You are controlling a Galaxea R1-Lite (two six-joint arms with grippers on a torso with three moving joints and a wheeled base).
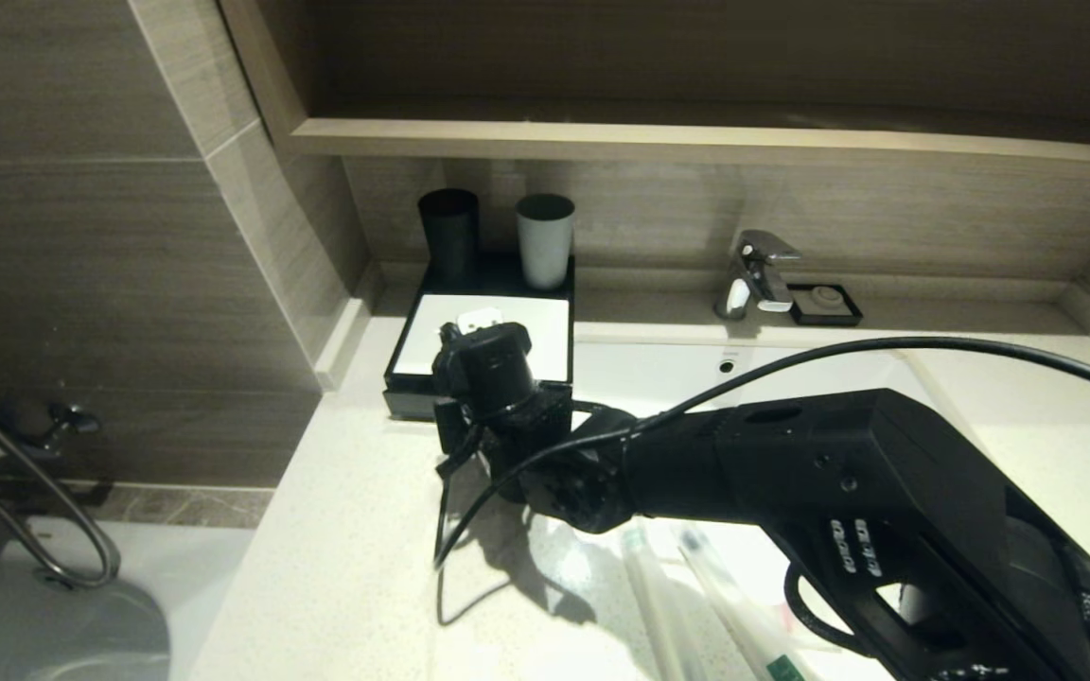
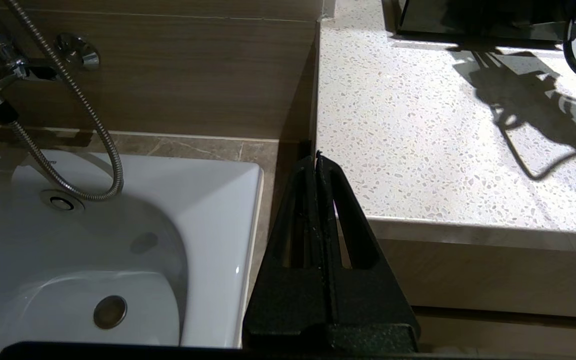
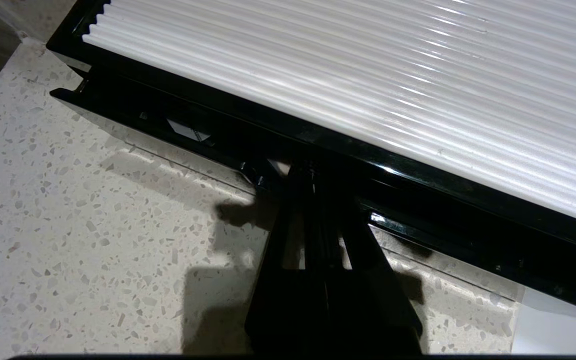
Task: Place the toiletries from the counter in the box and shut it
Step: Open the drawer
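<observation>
Seemingly the step in hand is working the box (image 1: pixel 483 355), either opening its drawer or closing it; which one I cannot tell. From the head view, the box sits at the back left of the worktop (image 1: pixel 356 567), just left of the sink, white ribbed top up, two cups standing on its far end. Its long axis runs from the wall toward the robot. The right end effector (image 1: pixel 469 440) is at the box's near front edge. Toothbrushes in wrappers (image 1: pixel 687 586) lie on the worktop well nearer the robot than the box, under the right arm, long axes running roughly toward the box.

Through the left wrist view, the left end effector (image 2: pixel 316 160) hangs clenched and empty off the worktop's edge, beside the bathtub (image 2: pixel 118 250), away from the box.

Through the right wrist view, the right end effector (image 3: pixel 310 175) is clenched, its tips touching the box's black front rim. Next it likely needs a steady push or pull along the box's long axis.
</observation>
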